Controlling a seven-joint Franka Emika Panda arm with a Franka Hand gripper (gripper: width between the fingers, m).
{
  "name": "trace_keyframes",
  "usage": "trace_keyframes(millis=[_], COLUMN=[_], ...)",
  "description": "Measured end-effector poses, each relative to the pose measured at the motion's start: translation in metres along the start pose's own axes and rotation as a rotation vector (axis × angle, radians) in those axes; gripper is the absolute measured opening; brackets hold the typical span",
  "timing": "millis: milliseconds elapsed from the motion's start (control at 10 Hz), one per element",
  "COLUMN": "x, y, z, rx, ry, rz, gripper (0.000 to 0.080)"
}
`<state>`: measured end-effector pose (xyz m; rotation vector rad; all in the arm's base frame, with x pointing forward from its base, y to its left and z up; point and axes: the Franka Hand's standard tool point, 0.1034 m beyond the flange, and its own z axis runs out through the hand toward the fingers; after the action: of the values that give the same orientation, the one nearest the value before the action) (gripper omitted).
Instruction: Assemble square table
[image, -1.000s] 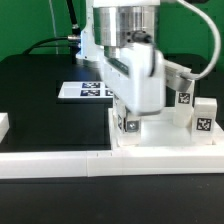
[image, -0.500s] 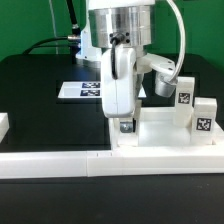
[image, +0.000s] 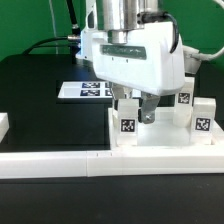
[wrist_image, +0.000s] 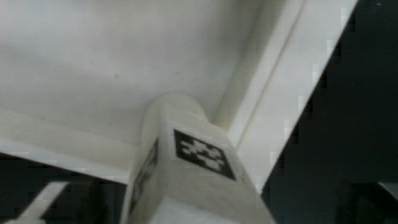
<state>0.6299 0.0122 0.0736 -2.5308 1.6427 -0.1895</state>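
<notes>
Here's the gripper, a blocky white housing hanging off a shiny ribbed metal wrist, and its two silvery grey fingers are spread apart with nothing pinched between them. Right under and beside those fingers stands a leg, a small white block, upright, matte plastic, with a crisp black-and-white square tag on its face. It stands free of the fingers, just off to the exterior view's left of the nearer one.

Below the jaws sits the square table top, smooth white plastic, flat inside with a raised rim running round it. The leg stands at the top's near corner on the exterior view's left. Two more legs stand beyond the jaws toward the exterior view's right, same chunky shape, same tags.

The wrist view is close and a bit soft: a rounded white leg fills the middle, its tag dark and speckled, and behind it the pale sheen of the top with its rim as a straight ridge.

Farther behind the jaws, the marker board lies flat on the black table. A long white rail runs along the front.
</notes>
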Motion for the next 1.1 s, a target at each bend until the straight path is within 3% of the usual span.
trace_keyframes(millis=[200, 400, 600, 800, 1000, 1100], x=[0.002, 0.010, 0.014, 0.015, 0.015, 0.015], y=[0.000, -0.004, 0.004, 0.004, 0.004, 0.004], z=[0.000, 0.000, 0.004, 0.004, 0.004, 0.005], rx=[0.001, 0.014, 0.008, 0.000, 0.005, 0.009], ry=[0.008, 0.060, 0.081, 0.085, 0.082, 0.081], rz=[-0.217, -0.649, -0.849, -0.878, -0.785, -0.704], gripper=[0.0649, 0.0649, 0.0649, 0.0649, 0.0401, 0.0401])
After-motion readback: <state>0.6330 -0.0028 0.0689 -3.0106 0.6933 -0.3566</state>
